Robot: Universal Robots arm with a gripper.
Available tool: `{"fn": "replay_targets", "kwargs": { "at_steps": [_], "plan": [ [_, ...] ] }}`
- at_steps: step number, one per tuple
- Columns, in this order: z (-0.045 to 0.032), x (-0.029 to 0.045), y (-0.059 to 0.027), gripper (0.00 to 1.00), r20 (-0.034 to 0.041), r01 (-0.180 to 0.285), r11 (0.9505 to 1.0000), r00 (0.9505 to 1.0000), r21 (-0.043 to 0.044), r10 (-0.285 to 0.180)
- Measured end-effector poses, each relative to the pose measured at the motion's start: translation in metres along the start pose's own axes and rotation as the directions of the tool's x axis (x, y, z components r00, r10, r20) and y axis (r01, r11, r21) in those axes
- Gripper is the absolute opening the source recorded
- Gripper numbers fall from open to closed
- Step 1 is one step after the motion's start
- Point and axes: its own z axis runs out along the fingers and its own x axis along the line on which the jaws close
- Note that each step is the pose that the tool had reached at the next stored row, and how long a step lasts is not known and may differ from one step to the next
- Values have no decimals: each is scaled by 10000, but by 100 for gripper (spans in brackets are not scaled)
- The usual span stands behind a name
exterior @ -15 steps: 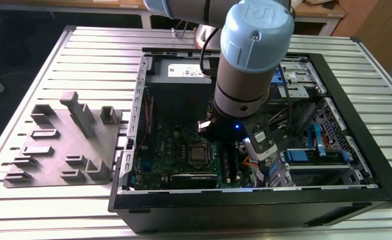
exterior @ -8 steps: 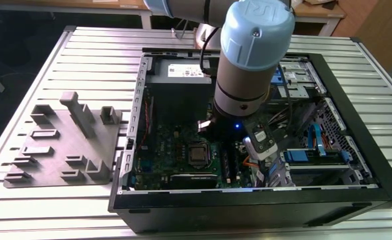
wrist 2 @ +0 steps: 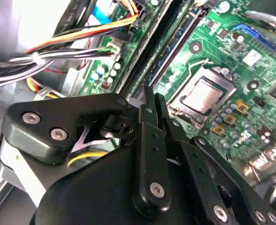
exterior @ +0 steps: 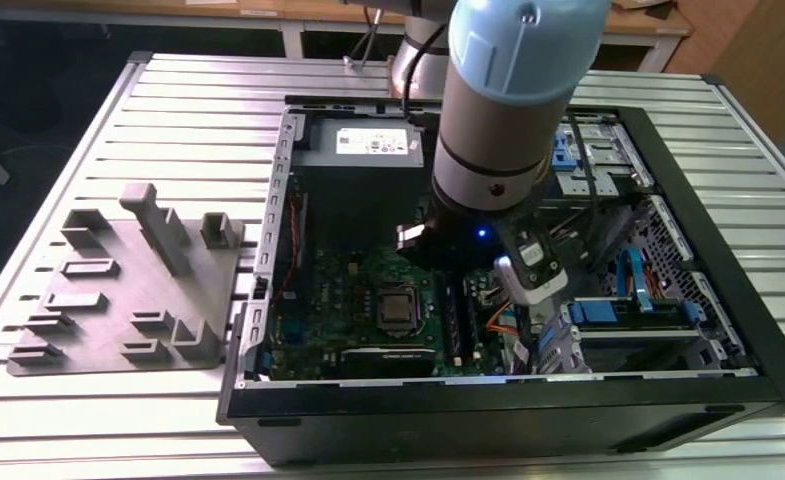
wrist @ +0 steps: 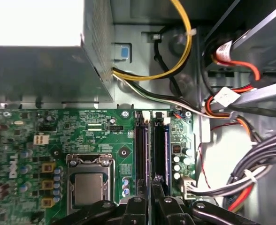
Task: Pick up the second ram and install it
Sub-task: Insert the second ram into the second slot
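The second ram [wrist: 159, 149] is a thin dark stick standing on edge in a long black slot of the green motherboard [wrist: 81, 136], beside the processor socket [wrist: 88, 185]. In the second wrist view the second ram [wrist 2: 174, 46] runs away from the fingertips along the slot. My gripper [wrist: 152, 186] sits right over the near end of the stick, its black fingers [wrist 2: 149, 112] pressed close together on the stick's top edge. In the exterior view the arm's wrist [exterior: 499, 170] reaches down into the open computer case [exterior: 686, 300] over the slots.
A second long black slot [wrist: 140, 147] lies right beside the one in use. Bundles of coloured cables [wrist: 222, 101] and the power supply [wrist: 39, 70] crowd the space around the slots. A grey fixture plate [exterior: 125, 290] lies outside the case on the exterior view's left.
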Motion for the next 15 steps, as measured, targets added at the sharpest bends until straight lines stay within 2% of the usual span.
{"fn": "replay_targets", "kwargs": {
  "at_steps": [2,4,15],
  "plan": [
    [-75,-4,8,15,4,1,10000,10000,1,-1],
    [-116,-5,12,15,7,1,10000,10000,1,-1],
    [-119,-5,12,15,9,1,10000,10000,1,-1]
  ]
}}
